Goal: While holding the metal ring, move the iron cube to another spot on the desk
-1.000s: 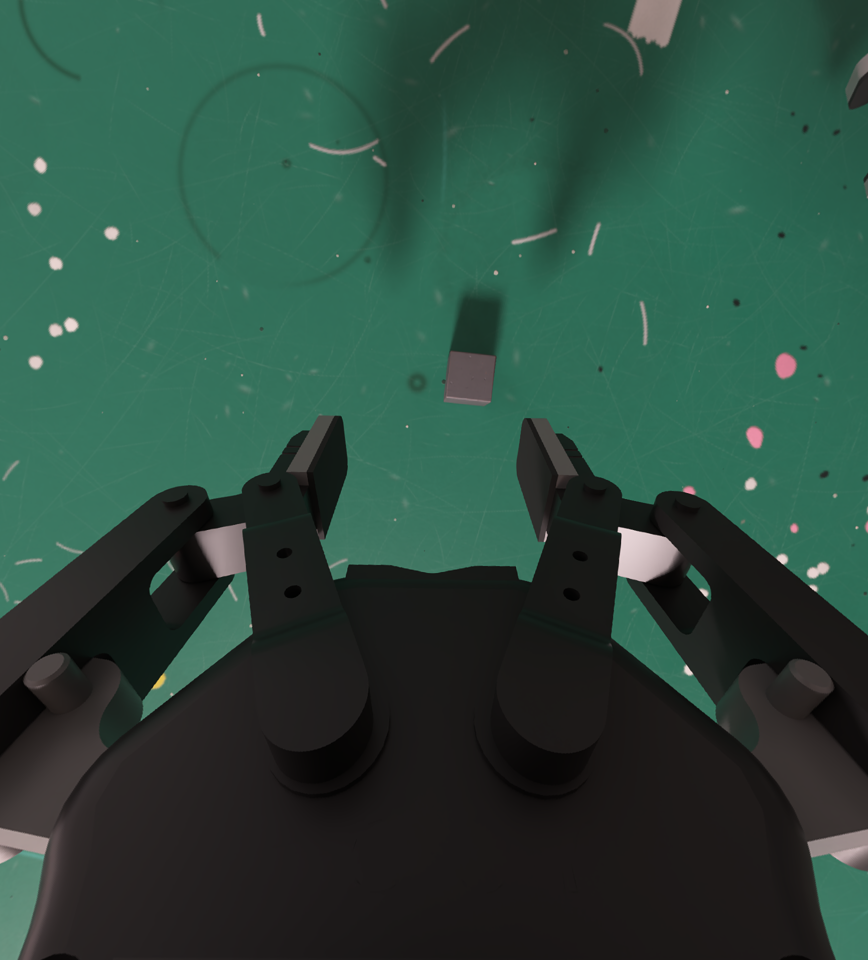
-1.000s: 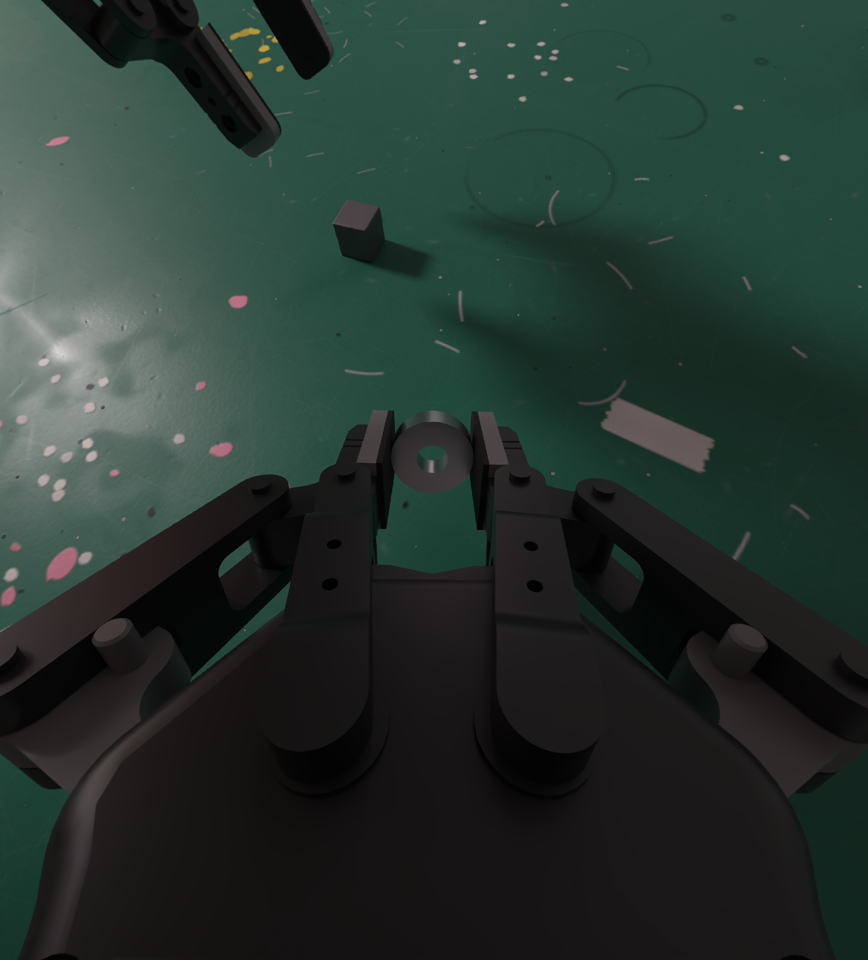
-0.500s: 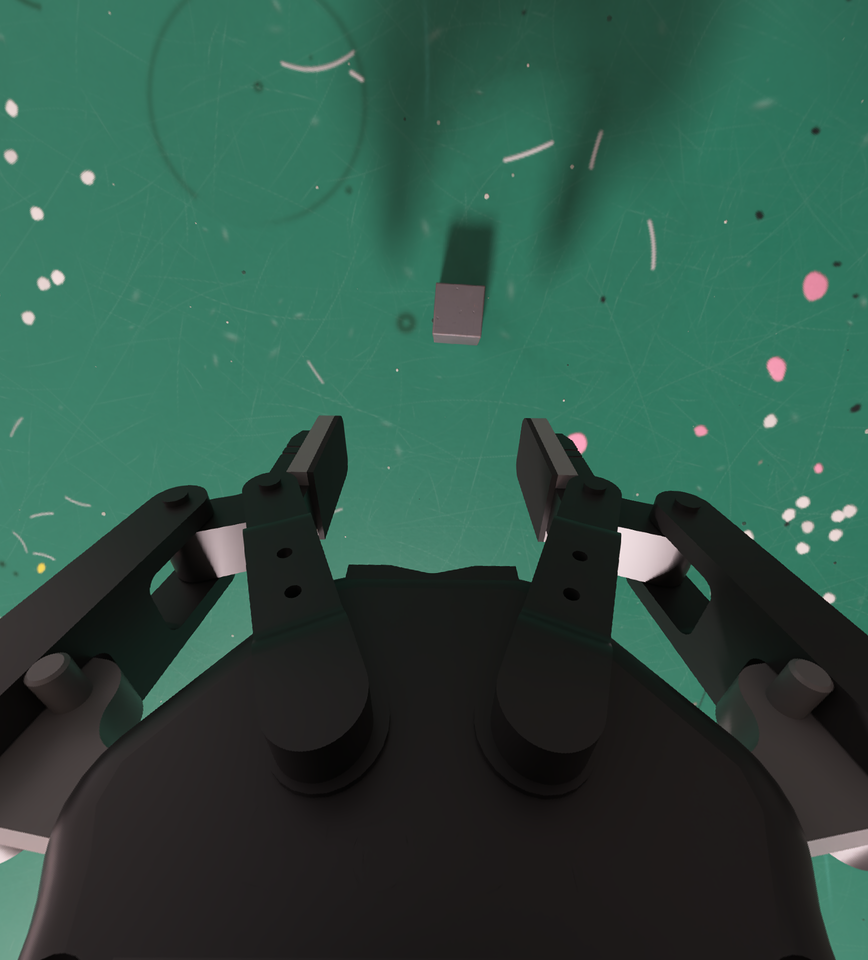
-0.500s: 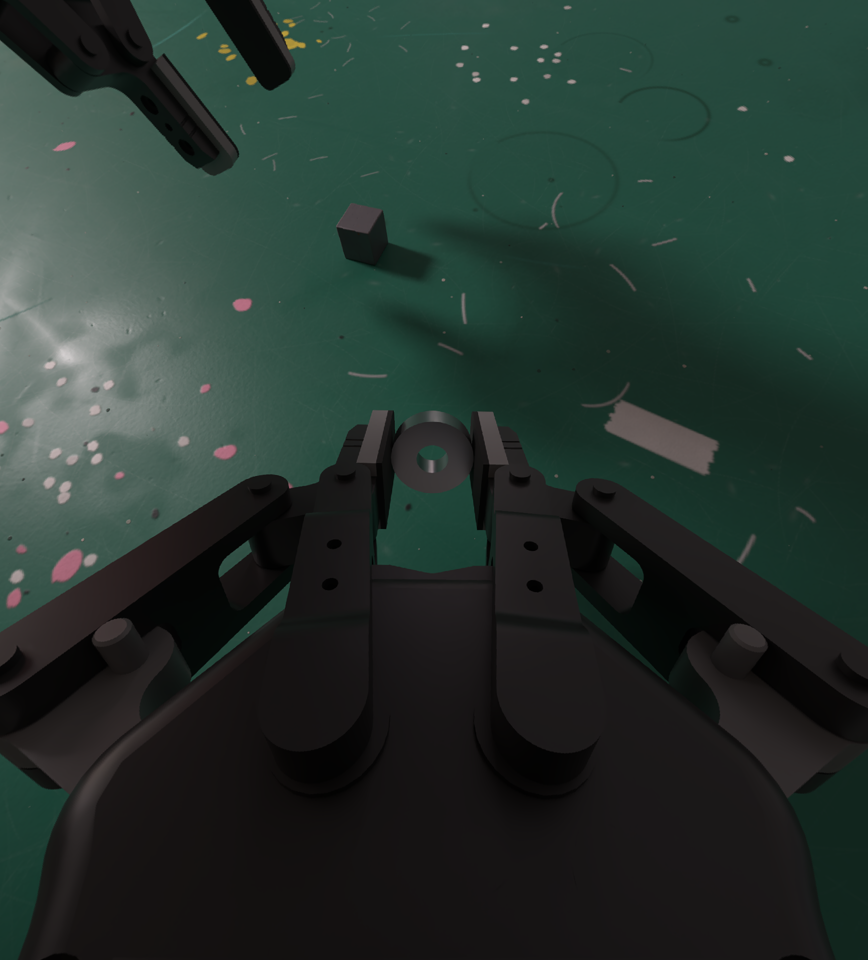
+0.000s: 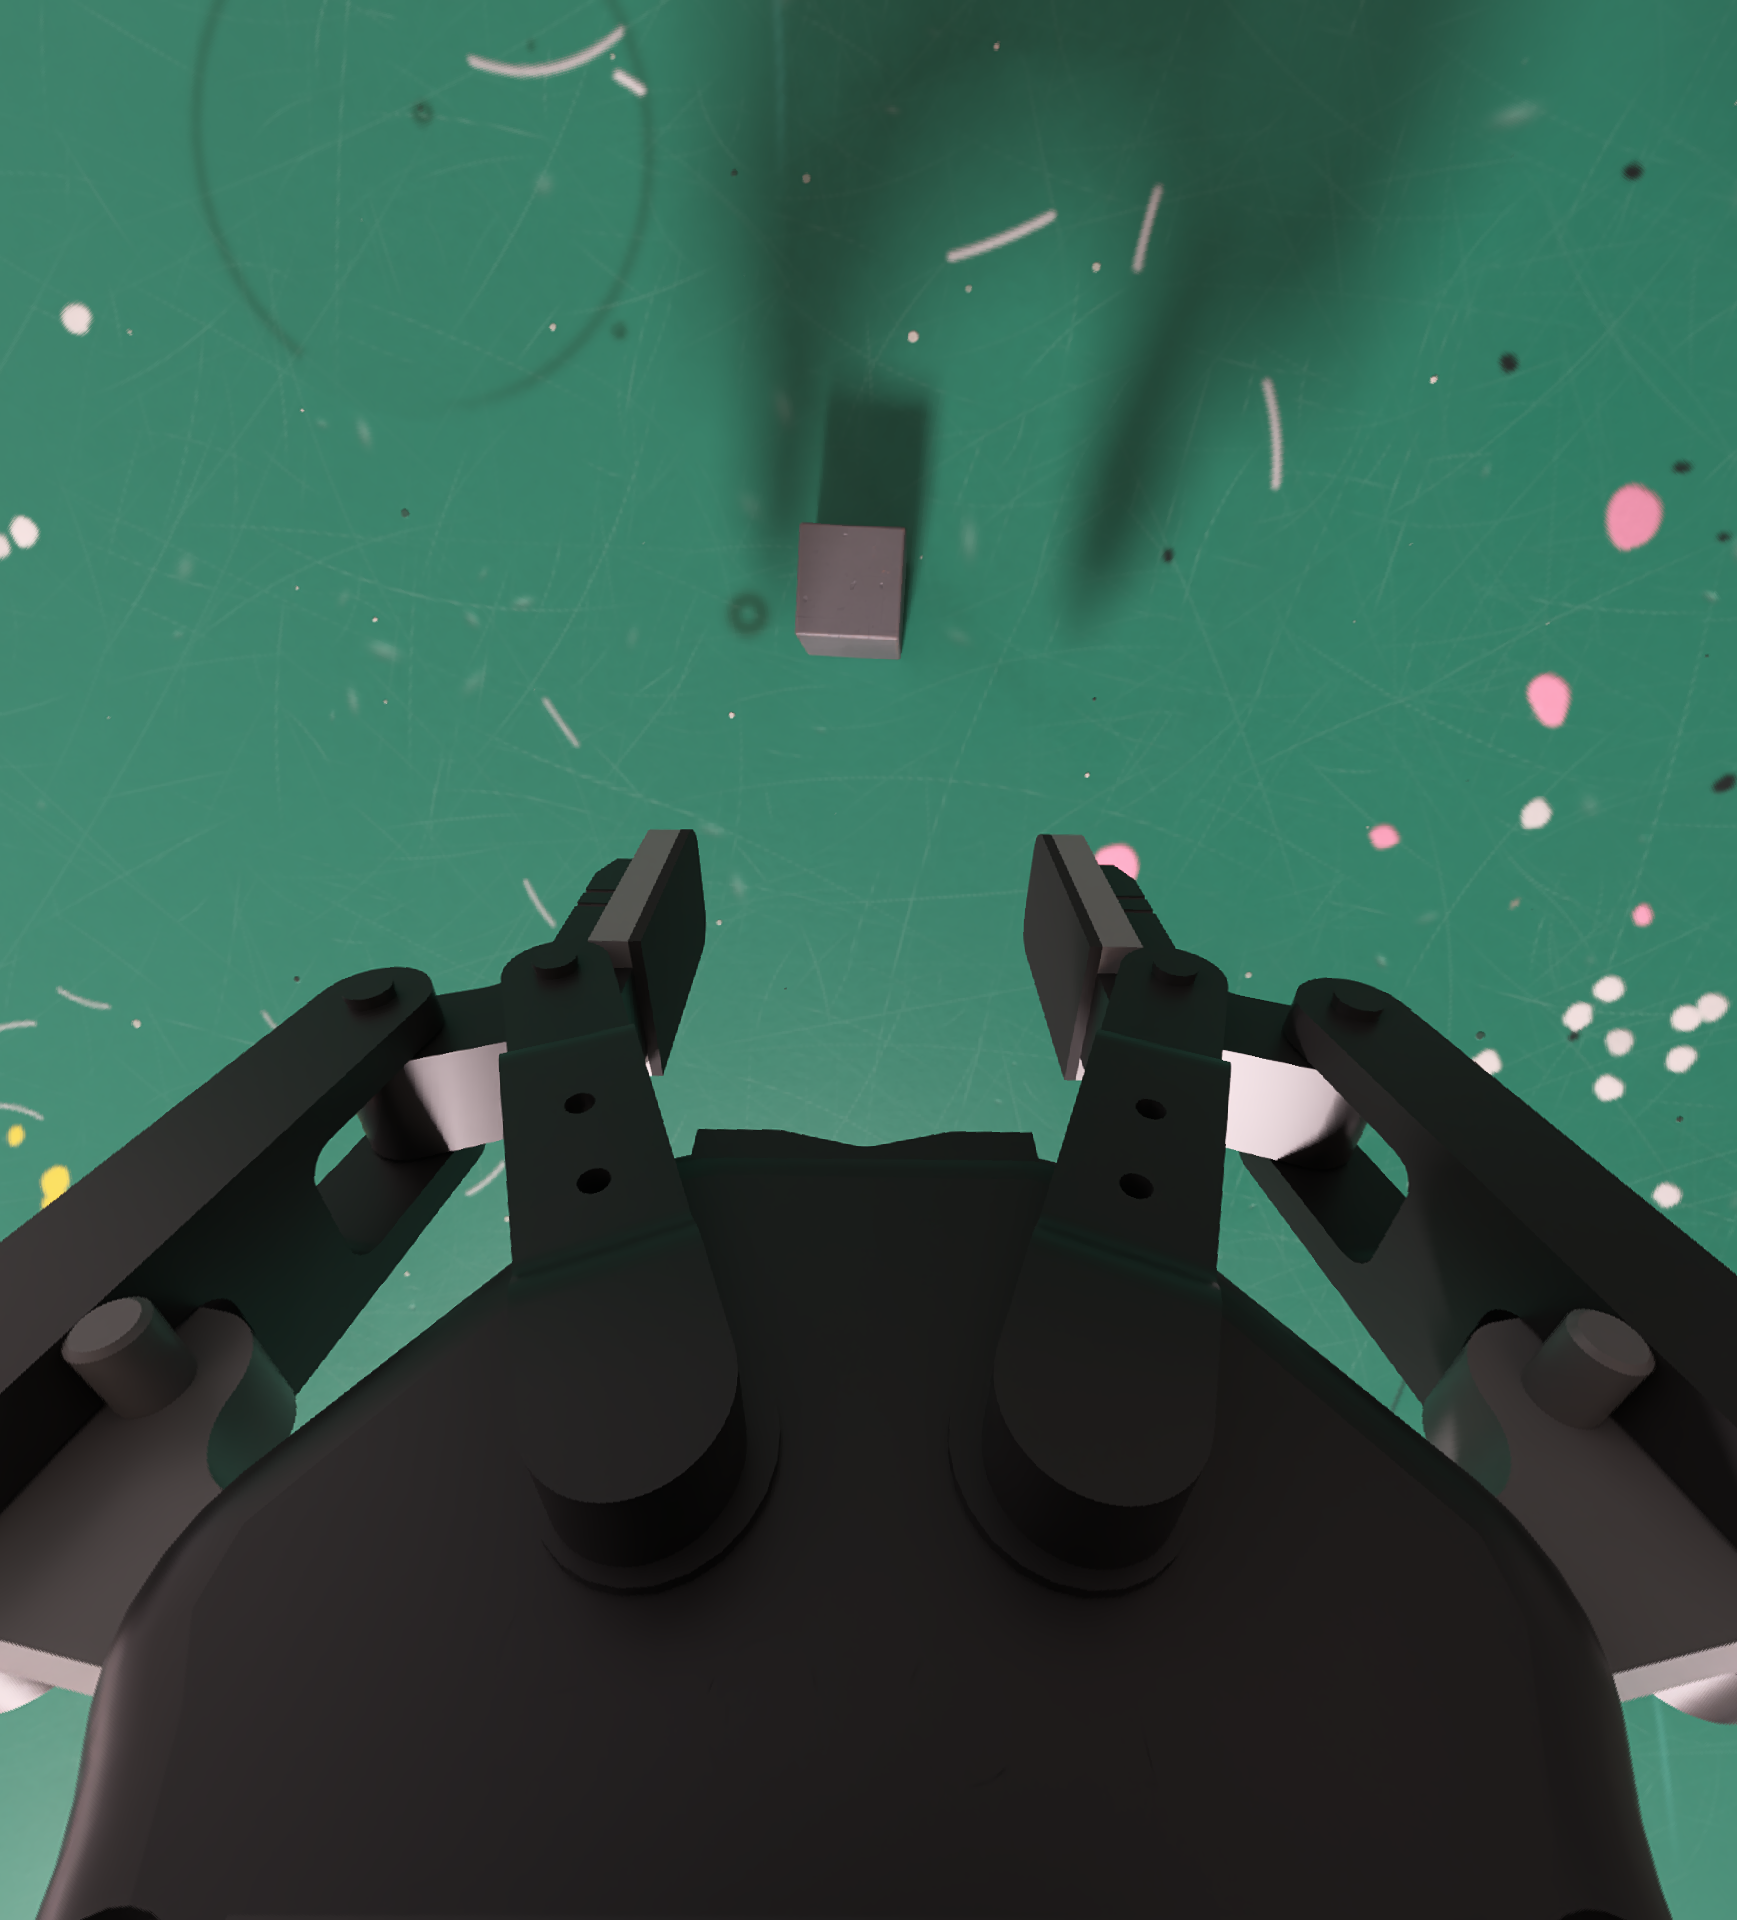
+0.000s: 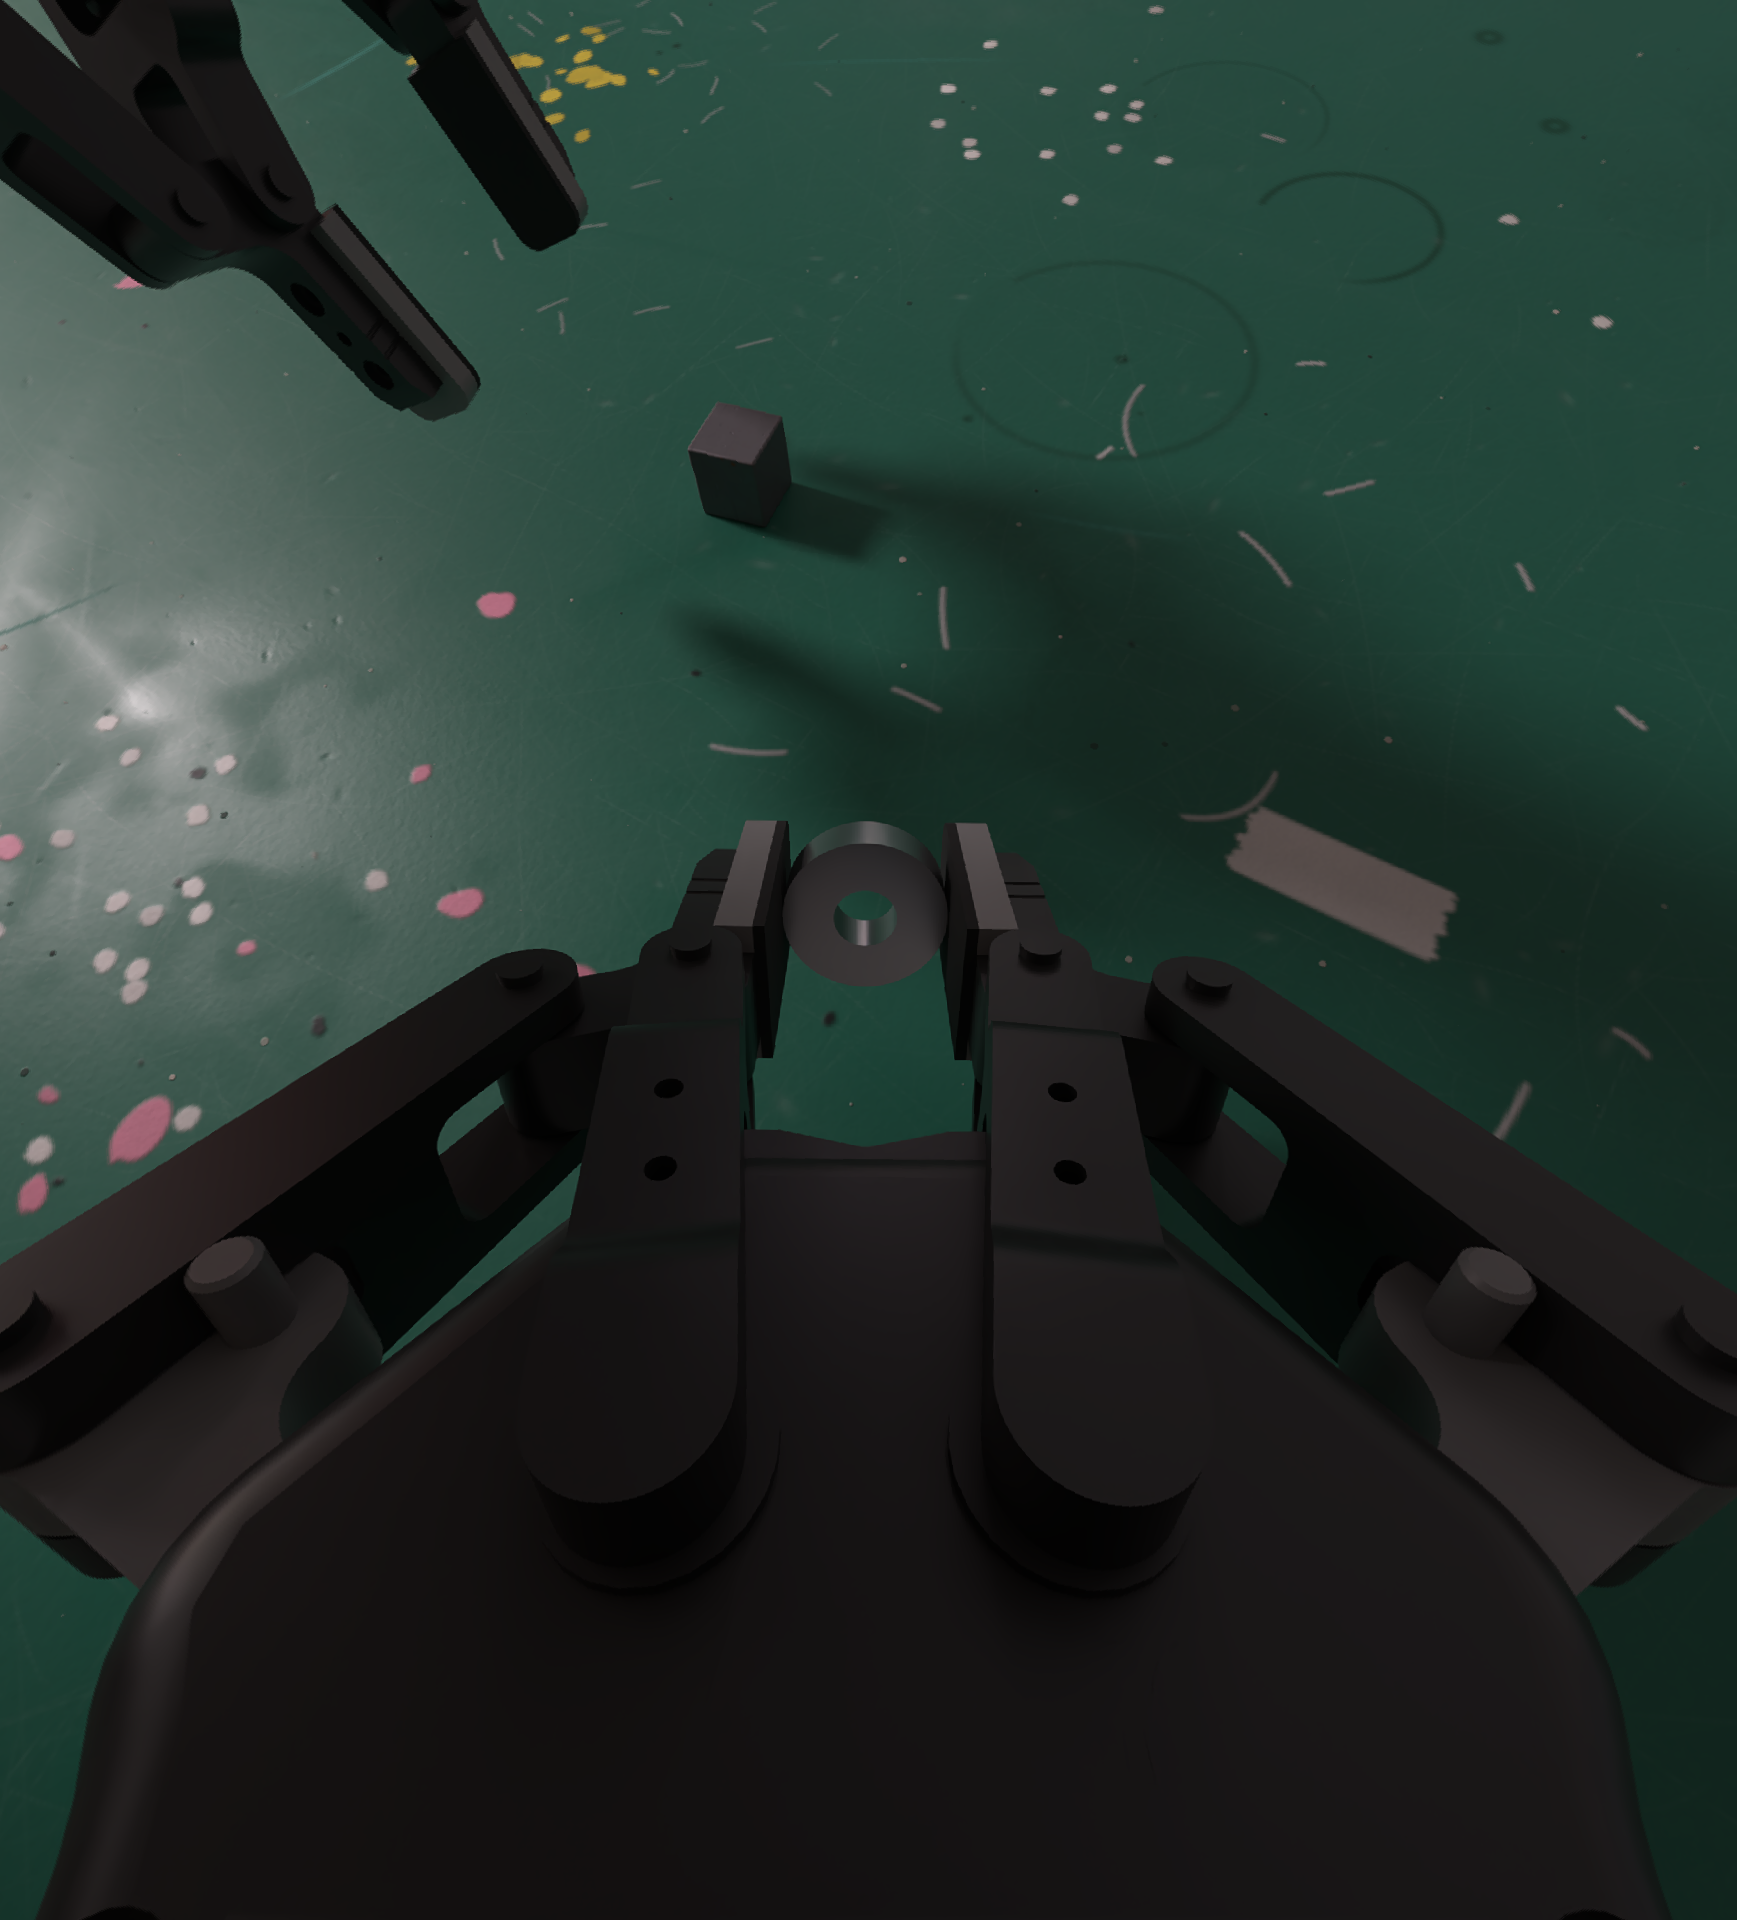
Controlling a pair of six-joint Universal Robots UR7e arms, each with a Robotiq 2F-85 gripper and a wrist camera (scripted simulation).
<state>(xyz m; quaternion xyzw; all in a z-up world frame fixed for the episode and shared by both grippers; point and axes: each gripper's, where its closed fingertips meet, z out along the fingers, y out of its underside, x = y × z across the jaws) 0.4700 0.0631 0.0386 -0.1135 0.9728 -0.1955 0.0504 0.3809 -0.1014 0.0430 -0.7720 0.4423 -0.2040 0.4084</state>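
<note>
From my right wrist camera, the right gripper [image 6: 865,914] has its jaws clenched on the metal ring [image 6: 864,902], which sits edge-on between the pads with its bore facing the lens, lifted clear of the green counter [image 6: 1259,644]. The iron cube [image 6: 739,464] rests on the counter at about 11 o'clock from that ring, well apart from it, throwing a shadow toward 3 o'clock. The left gripper [image 6: 505,312] hangs in the upper left of this view, off the counter, at roughly 10 o'clock from the cube. On my left wrist camera the left gripper [image 5: 864,935] has its jaws spread wide and holds nothing, and the iron cube [image 5: 850,590] lies dead ahead at 12 o'clock, near but not between the fingers. I judge the reach for the cube is not yet finished. My worry is the approach: the cube looks slightly turned against the line of the pads, so closing off-square could catch a corner and spin or skid it across the slick counter instead of seating it. Coming down too shallow could nudge it with one fingertip first. The other risk is my right side; any jolt or drift there while I concentrate on the left could loosen the narrow hold on the ring. A grey strip of tape [image 6: 1342,881] lies at 3 o'clock from the ring, out of the path.
</note>
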